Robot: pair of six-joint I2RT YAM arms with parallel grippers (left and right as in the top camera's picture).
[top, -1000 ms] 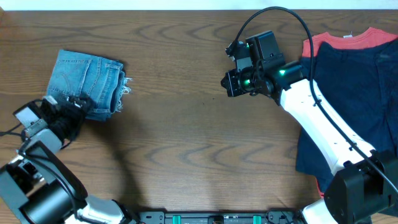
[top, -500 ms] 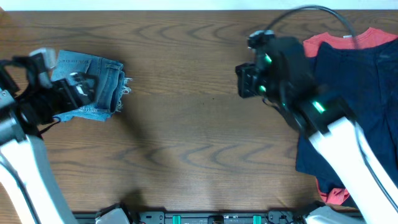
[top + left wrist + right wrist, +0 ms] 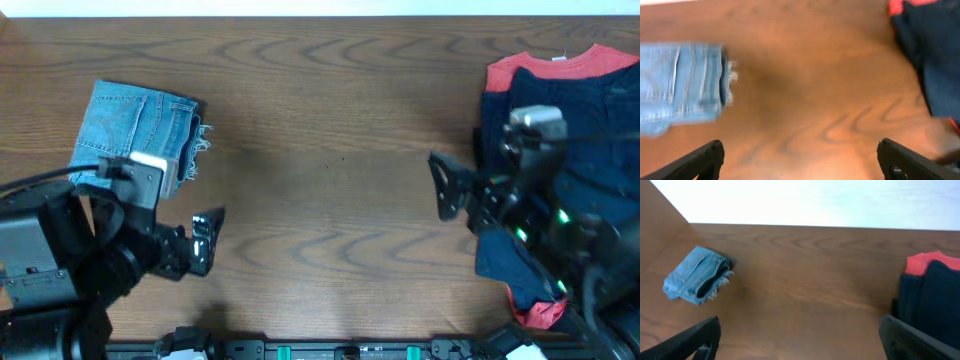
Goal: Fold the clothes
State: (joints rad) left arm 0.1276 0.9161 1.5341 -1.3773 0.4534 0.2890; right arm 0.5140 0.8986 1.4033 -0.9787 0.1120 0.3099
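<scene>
The clothes, a pair of light-blue jeans (image 3: 138,126), lie folded into a compact bundle at the table's far left, with the frayed hems on the right side. They also show in the left wrist view (image 3: 680,87) and, small, in the right wrist view (image 3: 696,276). My left gripper (image 3: 205,243) hovers open to the near right of the bundle, apart from it, with only bare wood between its fingers (image 3: 696,162). Just left of the pile at the right, my right gripper (image 3: 442,188) is open too and holds nothing.
A navy garment (image 3: 570,120) lies over a red shirt (image 3: 560,64) in a pile at the table's right edge; both appear in the right wrist view (image 3: 935,300). The wooden table (image 3: 330,150) stretches between the jeans and the pile.
The left gripper left the jeans and pulled back toward the near edge. The right gripper opened and drew back from the table's far middle to the pile's edge.
</scene>
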